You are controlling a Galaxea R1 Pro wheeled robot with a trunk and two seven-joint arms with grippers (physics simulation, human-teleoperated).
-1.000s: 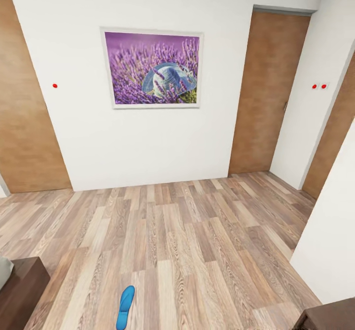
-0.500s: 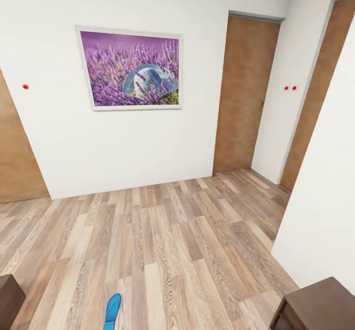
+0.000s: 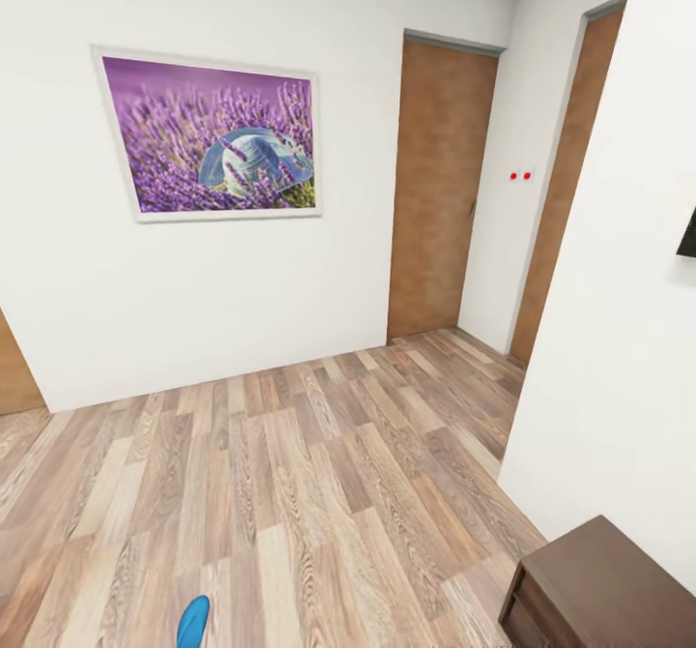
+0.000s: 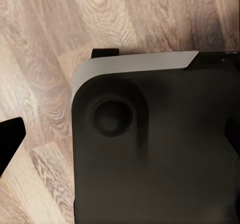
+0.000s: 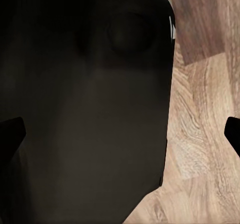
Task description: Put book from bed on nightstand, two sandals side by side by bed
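Item, nearest: one blue sandal (image 3: 193, 621), its tip showing at the lower edge of the head view at about 7 o'clock, lying flat on the wood-plank floor (image 3: 290, 474), the rest cut off by the frame. Item: a dark-brown nightstand (image 3: 604, 585) at about 5 o'clock, glossy top, standing against the white wall on the right (image 3: 619, 358), well apart from the sandal. Item: bare plank floor between them, running toward 12 o'clock. Item, far: a white wall (image 3: 242, 290) carrying a framed picture (image 3: 215, 147) of purple lavender with a pale blue hat, at about 11 o'clock. Item: a tan wooden door (image 3: 437, 189) at about 1 o'clock, shut, and a second tan door (image 3: 565, 203) beyond it at about 2 o'clock, with two small red dots (image 3: 520, 176) on the wall strip between them. Item: a dark object (image 3: 687, 234) on the right wall at 3 o'clock, cut by the frame. Left wrist view: dark rounded robot body (image 4: 155, 144) over plank floor (image 4: 45, 58), two black fingertips (image 4: 9, 141) at opposite edges, set wide apart; the left hand is open. Right wrist view: dark robot body (image 5: 85, 103) over floor (image 5: 200, 149), with two black fingertips (image 5: 11, 134) at opposite edges, set wide apart, so the right hand stands open and holds nothing.
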